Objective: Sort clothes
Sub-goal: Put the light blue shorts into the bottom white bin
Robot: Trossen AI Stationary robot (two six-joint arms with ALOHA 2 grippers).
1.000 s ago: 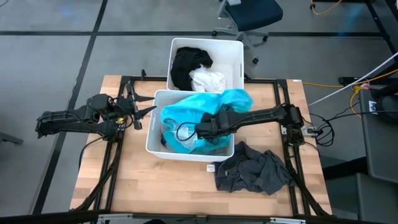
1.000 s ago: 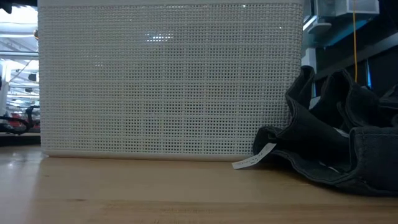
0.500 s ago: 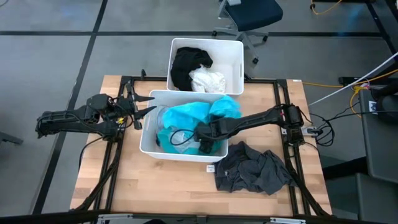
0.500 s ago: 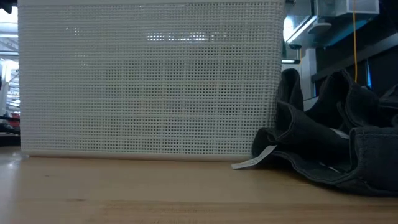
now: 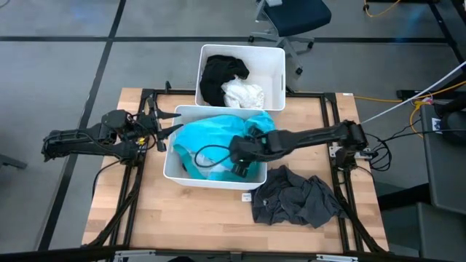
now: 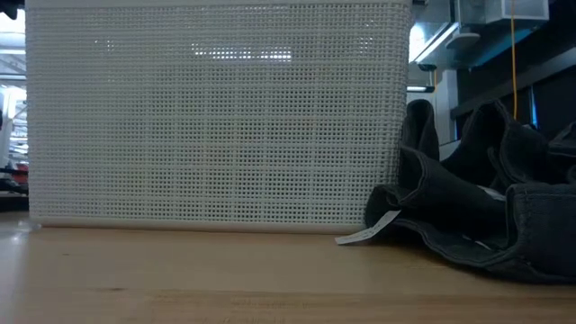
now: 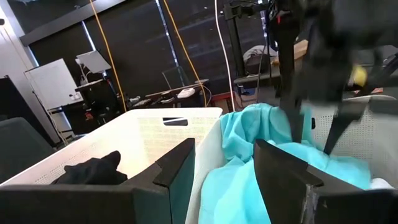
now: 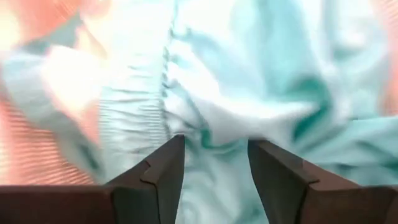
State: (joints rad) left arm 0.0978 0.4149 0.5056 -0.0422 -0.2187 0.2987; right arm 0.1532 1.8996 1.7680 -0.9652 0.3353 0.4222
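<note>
The right gripper [image 5: 239, 169] reaches down into the near bin [image 5: 175, 172], over the teal garment [image 5: 207, 138] that fills most of it. In the right wrist view its fingers [image 8: 163, 167] stand apart with teal cloth right in front of them and showing in the gap; nothing is pinched between them.

The left gripper [image 5: 169, 129] hovers just left of the near bin's far-left corner. Its fingers [image 7: 180, 171] stand apart and hold nothing.

The far bin [image 5: 277, 62] touches the near one and holds a black garment [image 5: 220, 75] on its left with a white garment [image 5: 244, 94] beside it. A dark grey garment [image 5: 298, 196] lies crumpled on the table [image 5: 196, 225], right of and nearer than the near bin, with a small white tag [image 6: 367, 233] at its left edge.
</note>
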